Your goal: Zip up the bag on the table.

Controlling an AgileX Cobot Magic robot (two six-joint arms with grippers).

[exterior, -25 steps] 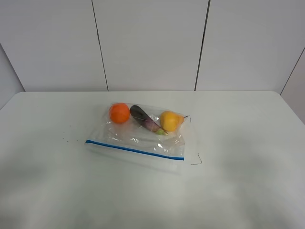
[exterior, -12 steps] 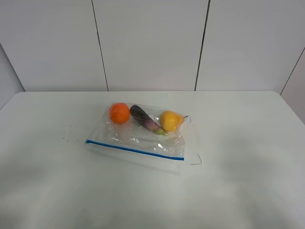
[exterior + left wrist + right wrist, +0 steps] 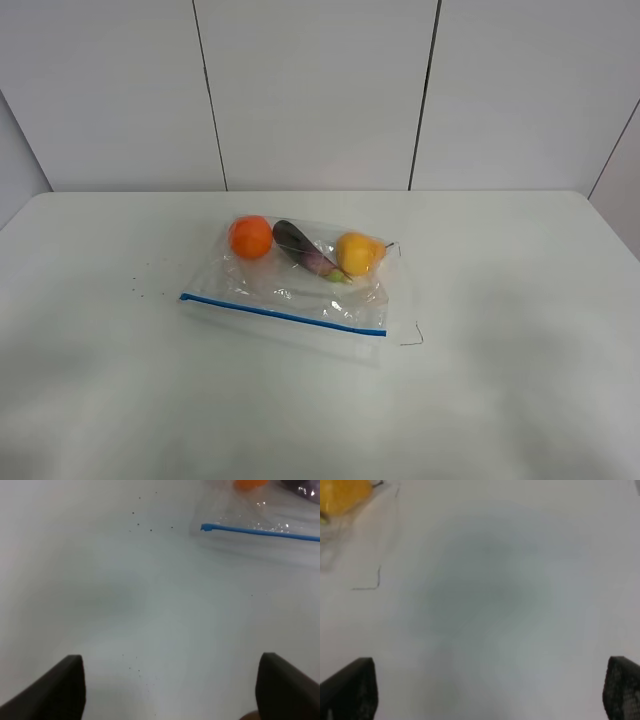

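The clear bag (image 3: 300, 280) lies flat in the middle of the white table (image 3: 520, 330). Its blue zipper strip (image 3: 282, 314) runs along the near edge. Inside are an orange fruit (image 3: 250, 237), a purple eggplant (image 3: 305, 249) and a yellow fruit (image 3: 357, 253). No arm shows in the exterior high view. In the left wrist view my left gripper (image 3: 170, 687) is open above bare table, with the zipper's end (image 3: 206, 527) ahead of it. In the right wrist view my right gripper (image 3: 490, 692) is open above bare table, with the yellow fruit (image 3: 340, 497) at the frame corner.
A small thin dark mark (image 3: 412, 338) lies on the table just right of the bag, also in the right wrist view (image 3: 370, 582). Tiny dark specks (image 3: 140, 290) lie left of the bag. A white panelled wall (image 3: 320, 90) stands behind the table.
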